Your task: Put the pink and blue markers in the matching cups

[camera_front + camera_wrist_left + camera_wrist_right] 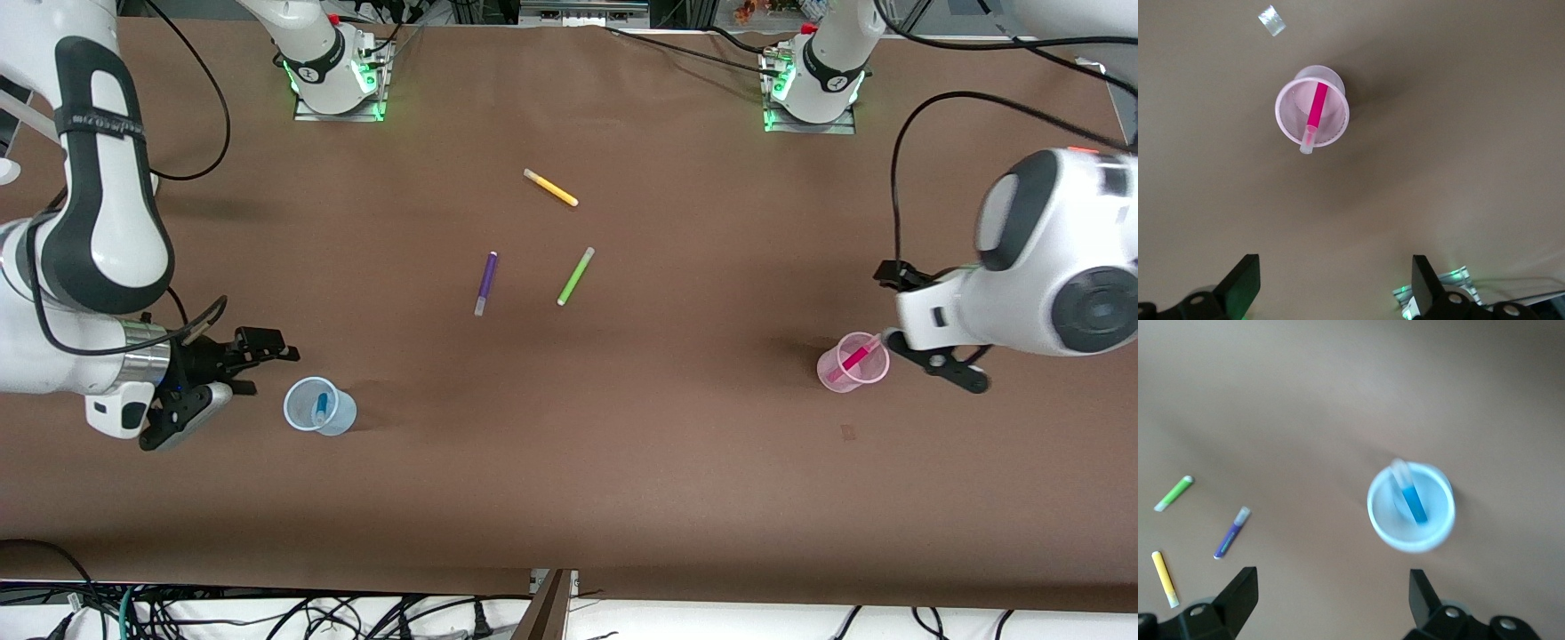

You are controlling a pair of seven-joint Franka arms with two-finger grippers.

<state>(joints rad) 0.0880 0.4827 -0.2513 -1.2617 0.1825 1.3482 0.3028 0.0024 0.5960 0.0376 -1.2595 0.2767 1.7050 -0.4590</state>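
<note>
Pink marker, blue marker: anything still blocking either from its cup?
No. The pink marker already leans in the pink cup, the blue marker in the blue cup. Both tools, left and right, are open beside them.

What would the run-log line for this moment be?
pink marker in pink cup | blue marker in blue cup | left gripper open | right gripper open

No legible txt, labels, brands or nos. anywhere. Right arm's upper link [93, 124] has a dark band w/ small print, too fine to read. Round marks on both arm bases [336, 67] also unreadable. Markers and cups show no readable print.
</note>
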